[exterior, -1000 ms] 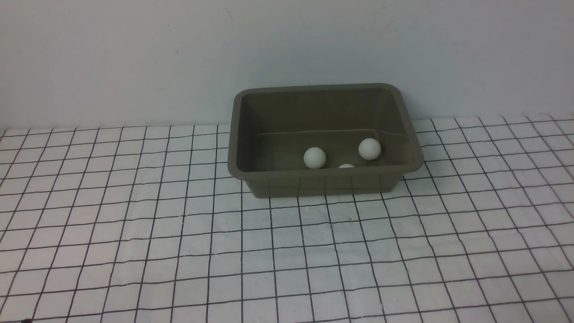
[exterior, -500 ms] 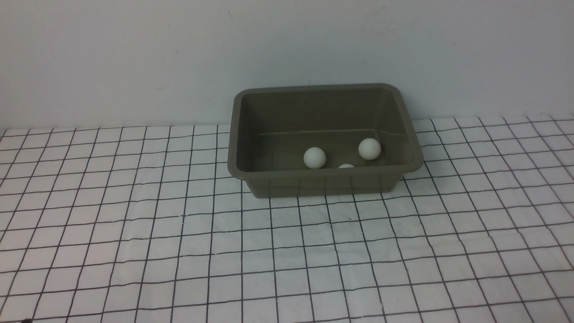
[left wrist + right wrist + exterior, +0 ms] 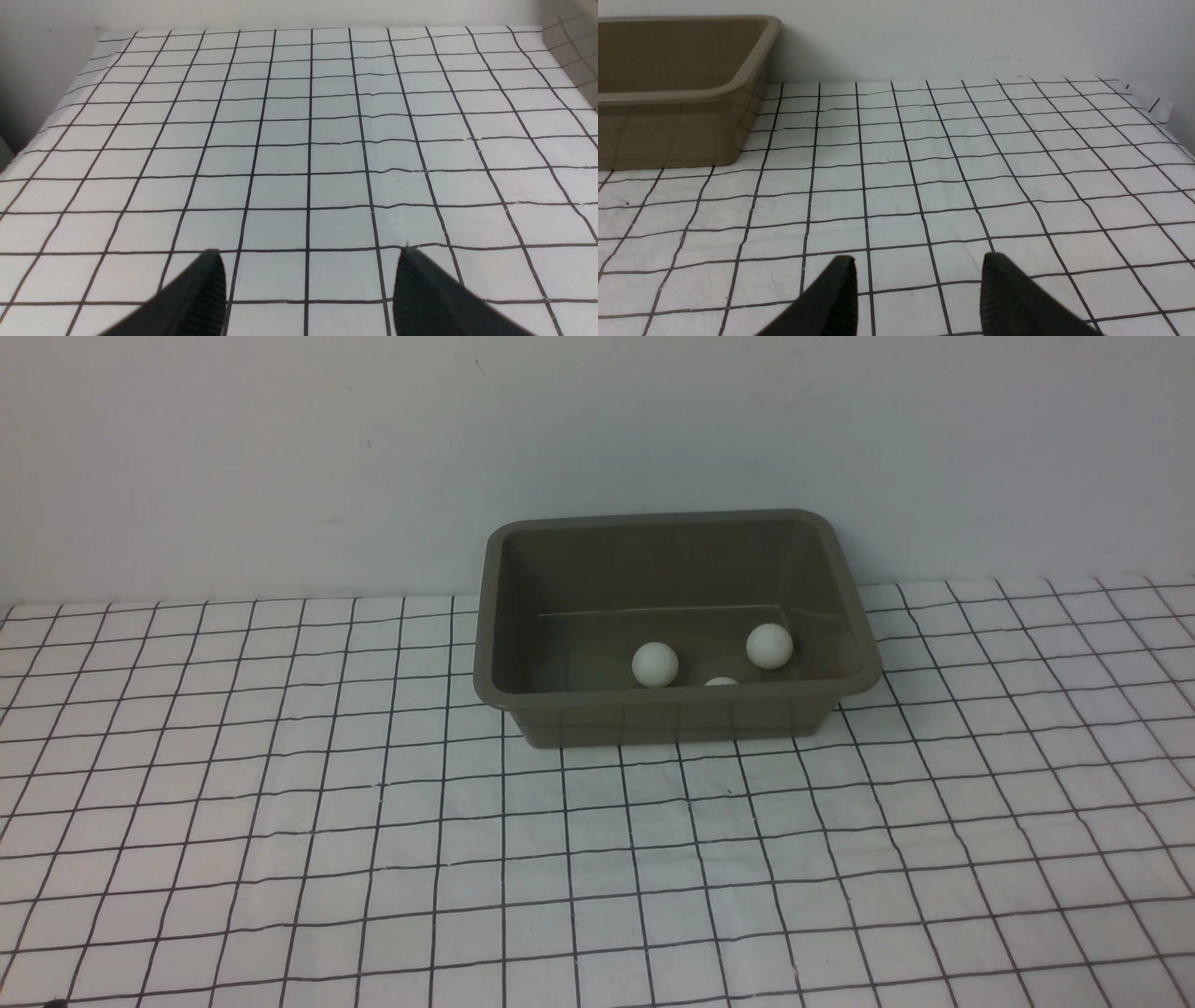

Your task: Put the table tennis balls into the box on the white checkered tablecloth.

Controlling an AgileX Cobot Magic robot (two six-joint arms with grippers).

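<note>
1. Left fingers [image 3: 308, 252]: spread apart with nothing between them, only bare cloth below. They hang over the tablecloth [image 3: 597, 859], well away from the box.
2. Right fingers [image 3: 917, 256]: also spread, with a clear gap and nothing gripped. They sit over bare cloth too.
3. Neither arm shows in the front view.
4. The tablecloth is white with a thin black grid and slightly wrinkled. It covers the counter from the near edge back to the wall [image 3: 280, 457].
5. The box [image 3: 672, 695] is an olive-green tub standing upright on the cloth at the far side, a little right of centre and close to the wall. In the right wrist view one corner of it [image 3: 691, 93] shows. In the left wrist view only a sliver shows at the frame's edge.
6. All three balls are inside the box, on its floor and towards the near wall:
   - left ball [image 3: 654, 664], in full view;
   - right ball [image 3: 769, 645], a bit further back, apart from the others;
   - third ball [image 3: 720, 681], between them and nearest, mostly hidden behind the near rim with only its top showing.
7. I can't make out a dark mark on any ball.
</note>
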